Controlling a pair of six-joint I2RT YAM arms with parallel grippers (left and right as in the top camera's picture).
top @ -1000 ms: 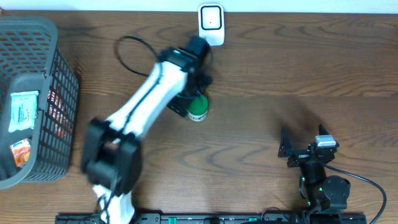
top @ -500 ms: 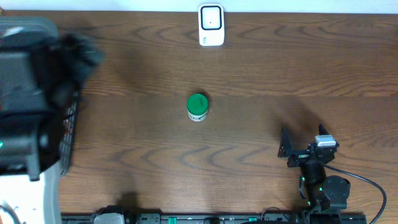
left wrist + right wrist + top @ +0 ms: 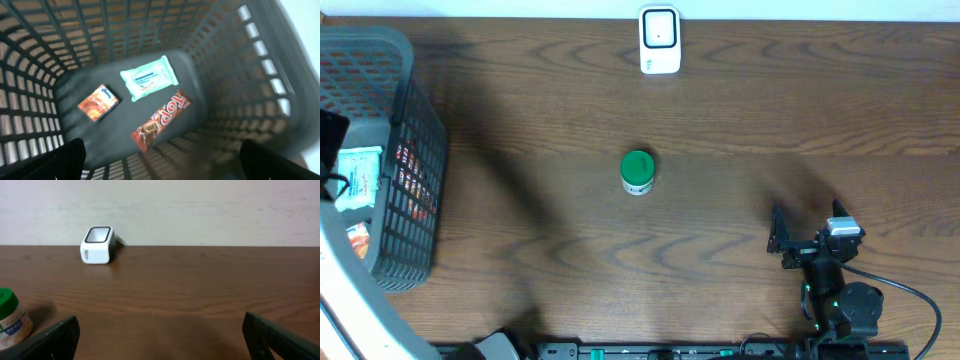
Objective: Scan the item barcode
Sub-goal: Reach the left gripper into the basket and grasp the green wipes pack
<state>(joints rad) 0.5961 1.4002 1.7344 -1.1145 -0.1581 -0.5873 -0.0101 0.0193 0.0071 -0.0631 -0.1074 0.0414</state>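
Wipes packet point(image 3: 149, 78), the largest of 3 flat items on the floor of the basket point(image 3: 420, 150), looks soft and light. Its film wrapper should be slippery and will buckle if pinched hard, so a grip across 1 short edge seems best. The chocolate bar point(image 3: 161, 120) is long, thin and light in glossy foil. It may snap if bent, so I would take it across its narrow middle. The tissue pack point(image 3: 98, 102), the smallest of the 3, is squashy and forgiving. A pinch across its width should hold.

All 3 lie face up and apart from one another, so any barcode is probably underneath. The basket stands far left of the scanner point(image 3: 659, 40), at the table's edge. Its high mesh walls leave only a reach from above.

A green-lidded jar point(image 3: 638, 172) lies on the table in front of the scanner, toward the robot. It looks rigid and a little heavier, and it could roll.

The left gripper point(image 3: 162, 150) hangs above the basket with its fingers wide apart and nothing between them. The right gripper point(image 3: 160, 330) sits low, right of the scanner and nearer the robot, also spread wide and empty.

The table point(image 3: 770, 120) is smooth dark wood, so wrappers will slide on it. A plain pale wall point(image 3: 200, 210) rises behind the scanner.
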